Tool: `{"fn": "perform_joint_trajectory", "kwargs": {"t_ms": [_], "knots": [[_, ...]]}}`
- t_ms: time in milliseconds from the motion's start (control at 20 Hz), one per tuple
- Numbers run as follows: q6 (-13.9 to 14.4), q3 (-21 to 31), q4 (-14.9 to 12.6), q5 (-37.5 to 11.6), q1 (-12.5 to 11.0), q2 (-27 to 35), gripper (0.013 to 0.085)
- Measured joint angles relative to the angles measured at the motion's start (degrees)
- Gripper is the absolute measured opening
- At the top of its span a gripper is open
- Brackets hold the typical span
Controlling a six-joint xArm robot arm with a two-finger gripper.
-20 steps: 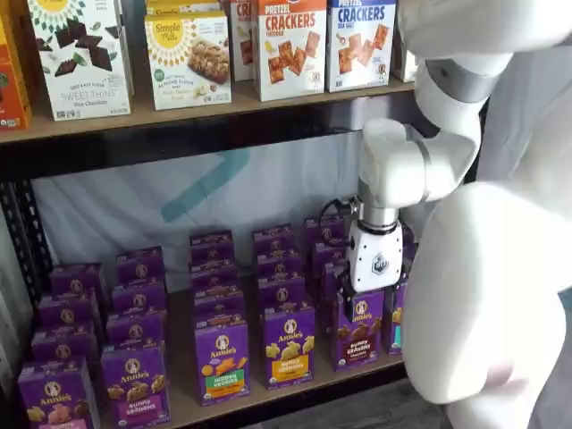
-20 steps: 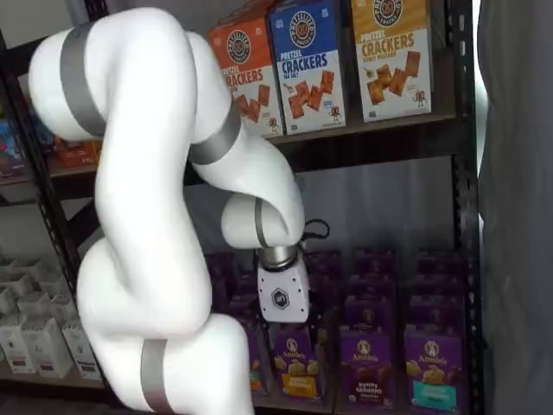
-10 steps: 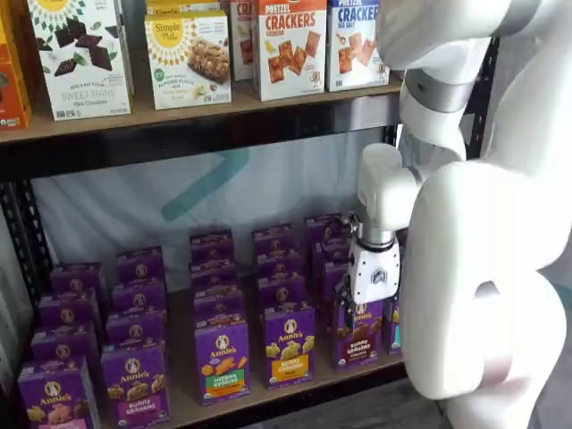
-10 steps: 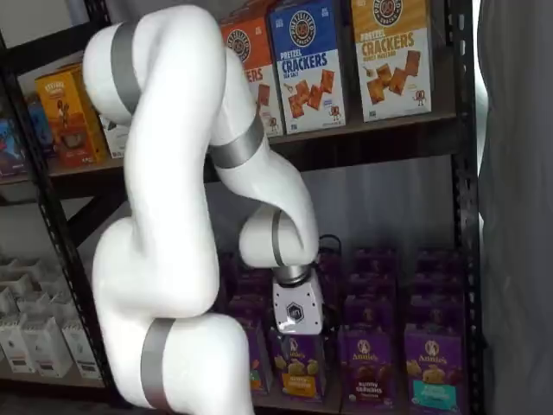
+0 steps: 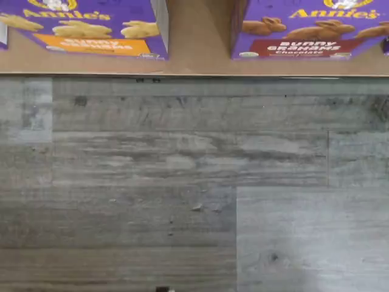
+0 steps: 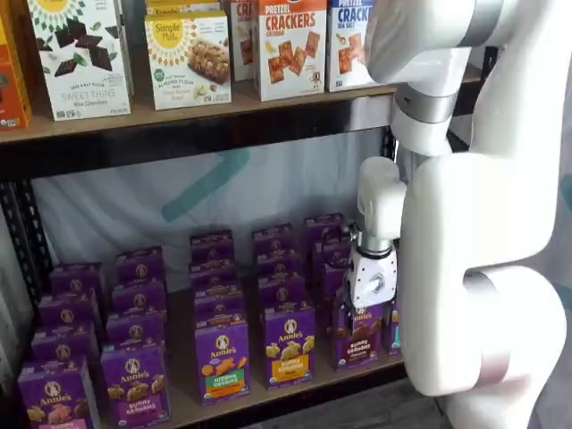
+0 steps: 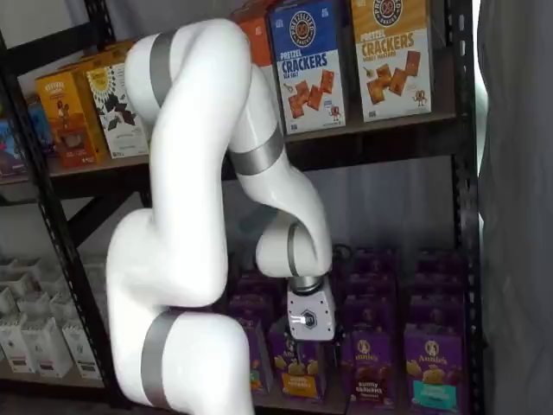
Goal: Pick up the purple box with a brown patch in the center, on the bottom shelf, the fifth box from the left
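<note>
**A:** Where is the purple box with the brown patch?

**B:** It is in the front row of the bottom shelf (image 6: 181, 375), toward the right end. It's the chocolate box (image 6: 357, 338), and the wrist view shows its brown band (image 5: 304, 47) close up. An orange-banded box (image 5: 85, 27) stands just to its left, with a strip of bare shelf between them. Grey floor (image 5: 182, 182) fills most of that view, so I judge the wrist to be out in front of the shelf edge, not over the box.

**A:** And the gripper (image 6: 361, 308)?

**B:** It hangs low, in front of the chocolate box's upper part. The box lies just below it and a little farther in. Only dark shapes show under the white body against purple card, so I cannot tell whether the fingers are spread or pressed together.

**A:** How does the box stand?

**B:** It is upright, with its long axis vertical and its printed face toward the near side. More purple boxes are lined up behind it toward the far wall.

**A:** So what does the next move turn on?

**B:** Probably on going in and down over the top edge. In a shelf view, though, the gripper (image 7: 309, 340) seems to sit nearer the orange neighbour than the chocolate box (image 7: 366, 367), so the sideways alignment is uncertain.
</note>
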Motion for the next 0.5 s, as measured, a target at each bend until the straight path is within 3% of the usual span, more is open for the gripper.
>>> {"fn": "perform_joint_trajectory", "kwargs": {"t_ms": [250,500], "knots": [[-2.28,-3.83,1.92,-0.49,-0.44,3.65,0.0850],[-2.45,-8.51,1.22,0.06,-1.30,7.75,0.0850]]}}
